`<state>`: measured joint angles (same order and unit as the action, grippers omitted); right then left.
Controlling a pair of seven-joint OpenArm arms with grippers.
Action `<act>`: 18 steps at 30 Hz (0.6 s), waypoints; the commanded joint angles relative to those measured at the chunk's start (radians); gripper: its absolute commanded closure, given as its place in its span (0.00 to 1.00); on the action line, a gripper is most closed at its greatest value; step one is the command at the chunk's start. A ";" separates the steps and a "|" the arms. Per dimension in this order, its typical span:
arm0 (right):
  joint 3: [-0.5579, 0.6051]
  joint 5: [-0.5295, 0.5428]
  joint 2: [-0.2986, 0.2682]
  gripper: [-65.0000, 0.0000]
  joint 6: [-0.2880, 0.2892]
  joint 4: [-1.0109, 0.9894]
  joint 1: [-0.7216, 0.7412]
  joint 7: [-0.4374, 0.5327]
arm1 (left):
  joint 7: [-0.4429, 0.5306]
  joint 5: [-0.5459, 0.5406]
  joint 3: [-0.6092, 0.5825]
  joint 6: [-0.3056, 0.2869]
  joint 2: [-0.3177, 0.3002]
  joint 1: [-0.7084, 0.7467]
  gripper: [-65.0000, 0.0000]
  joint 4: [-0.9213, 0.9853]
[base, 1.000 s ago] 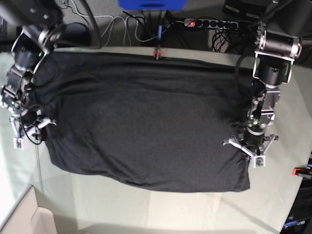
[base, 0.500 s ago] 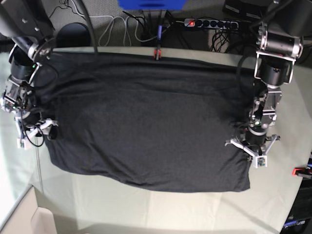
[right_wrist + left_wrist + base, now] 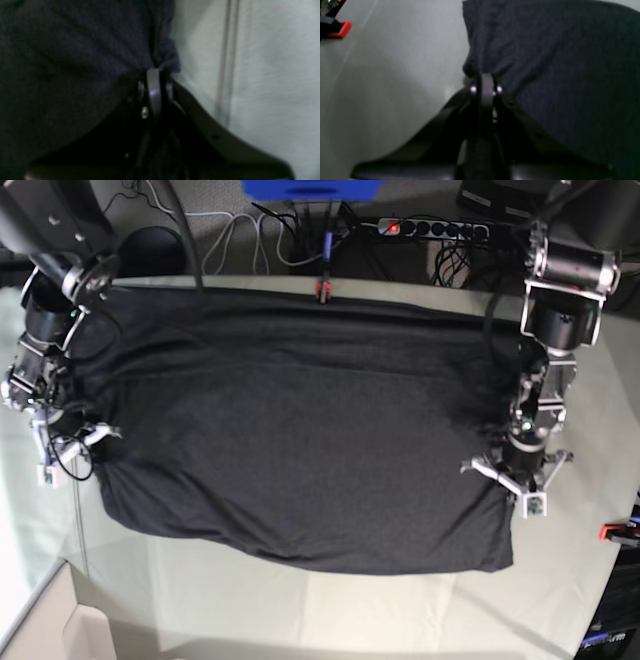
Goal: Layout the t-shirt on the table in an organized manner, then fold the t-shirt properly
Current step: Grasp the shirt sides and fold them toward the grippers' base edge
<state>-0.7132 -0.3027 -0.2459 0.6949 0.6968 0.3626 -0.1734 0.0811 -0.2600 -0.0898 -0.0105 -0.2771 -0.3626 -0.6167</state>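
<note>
The pale cloth-covered table (image 3: 300, 610) carries the t-shirt (image 3: 300, 440), soft charcoal knit spread flat across its centre. At three o'clock the left gripper (image 3: 520, 480) pinches the shirt's side edge; at nine o'clock the right gripper (image 3: 72, 442) is clenched on the opposite edge, probably to stretch it smooth

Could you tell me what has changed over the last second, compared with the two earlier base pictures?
The right tool, open at the t-shirt's edge half a second ago, has closed on that edge, bunching a small fold of fabric. The left tool stayed shut on the opposite edge, in about the same place. The t-shirt still lies spread flat on the table, outline barely altered.
</note>
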 commanded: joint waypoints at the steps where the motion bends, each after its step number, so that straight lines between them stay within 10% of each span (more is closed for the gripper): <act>1: -0.015 0.021 -0.019 1.00 0.003 0.056 -0.001 0.027 | 0.032 -0.002 0.005 0.004 -0.012 -0.019 1.00 -0.038; 18: -0.032 0.270 0.052 1.00 0.003 0.476 -0.305 0.027 | -0.057 0.001 0.129 0.005 -0.043 0.185 1.00 -0.408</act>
<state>-0.7414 -0.0547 -0.1699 0.7033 1.1511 0.0395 -0.1745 -0.0124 -0.2630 0.0349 -0.0067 -0.3077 -0.1566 -1.0054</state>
